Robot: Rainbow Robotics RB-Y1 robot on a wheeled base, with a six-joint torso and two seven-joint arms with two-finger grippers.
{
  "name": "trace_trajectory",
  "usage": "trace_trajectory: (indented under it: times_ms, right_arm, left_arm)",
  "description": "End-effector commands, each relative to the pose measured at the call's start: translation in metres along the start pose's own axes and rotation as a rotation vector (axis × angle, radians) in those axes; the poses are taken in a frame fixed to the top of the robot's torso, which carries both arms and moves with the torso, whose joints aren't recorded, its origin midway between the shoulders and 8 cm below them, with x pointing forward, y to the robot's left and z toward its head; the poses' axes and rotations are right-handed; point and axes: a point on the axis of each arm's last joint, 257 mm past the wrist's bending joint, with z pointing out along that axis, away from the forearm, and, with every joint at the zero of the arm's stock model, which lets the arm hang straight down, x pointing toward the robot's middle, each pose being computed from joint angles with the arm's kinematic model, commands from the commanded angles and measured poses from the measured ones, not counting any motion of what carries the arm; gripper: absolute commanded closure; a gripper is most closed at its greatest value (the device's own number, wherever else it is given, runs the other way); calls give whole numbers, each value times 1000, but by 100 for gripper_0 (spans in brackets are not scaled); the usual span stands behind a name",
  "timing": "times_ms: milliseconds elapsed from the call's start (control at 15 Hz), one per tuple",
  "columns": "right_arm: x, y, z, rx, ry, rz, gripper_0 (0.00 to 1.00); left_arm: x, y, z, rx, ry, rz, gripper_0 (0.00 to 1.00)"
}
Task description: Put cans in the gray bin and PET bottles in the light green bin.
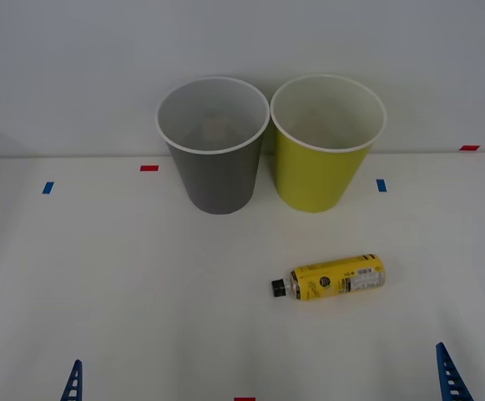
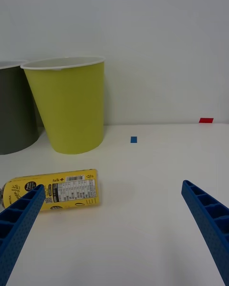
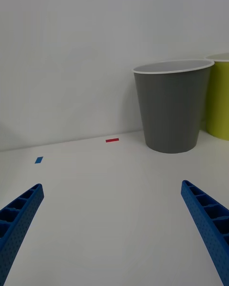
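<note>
a plain white table point(image 1: 100, 276) runs back to a pale blank wall, with small red and blue tape marks dotted across it.

front view: the gray bin point(image 1: 214, 144) and the light green bin point(image 1: 326, 142) stand upright side by side at about 12 o'clock on the table, rims nearly touching, gray on the robot's left. the pet bottle point(image 1: 330, 278) lies on its side at roughly 4 o'clock from the table's centre, well in front of the green bin, black cap pointing toward the robot's left. it is short, with a bright yellow label and fine black-and-white print. blue fingertips of the left gripper point(image 1: 27, 376) sit at 7 o'clock along the near edge; a single right fingertip shows at 5 o'clock.

right wrist view: the right gripper point(image 2: 112, 229) is spread wide and holds nothing, well above the table. the bottle point(image 2: 50, 191) lies near one finger, off centre, with the green bin point(image 2: 67, 105) behind it.

left wrist view: the left gripper point(image 3: 112, 229) is also spread wide and empty, facing the gray bin point(image 3: 171, 105) across bare table.

the step in hand looks like reaching for the bottle. the right arm seems best placed; it should centre the bottle between its fingers and close across the round body, not along its length, since the bottle could roll if nudged.
</note>
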Motion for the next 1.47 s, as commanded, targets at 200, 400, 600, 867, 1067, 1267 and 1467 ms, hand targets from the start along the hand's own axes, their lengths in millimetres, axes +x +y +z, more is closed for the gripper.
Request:
trace_trajectory:
  times_ms: [200, 400, 600, 867, 1067, 1267, 1467]
  right_arm:
    - [0, 0, 0, 0, 0, 0, 0]
    - [27, -7, 1, 55, 8, 29, 0]
    - [11, -3, 8, 70, 12, 56, 0]
    - [6, 9, 24, 75, 56, 120, 0]
    - [6, 16, 47, 86, 103, 215, 0]
    - [10, 9, 66, 84, 131, 242, 0]
    - [10, 10, 80, 82, 194, 332, 0]
  left_arm:
    - [0, 0, 0, 0, 0, 0, 0]
    - [0, 0, 0, 0, 0, 0, 0]
    - [0, 0, 0, 0, 0, 0, 0]
    - [0, 0, 0, 0, 0, 0, 0]
    - [0, 0, 0, 0, 0, 0, 0]
    - [0, 0, 0, 0, 0, 0, 0]
    - [0, 0, 0, 0, 0, 0, 0]
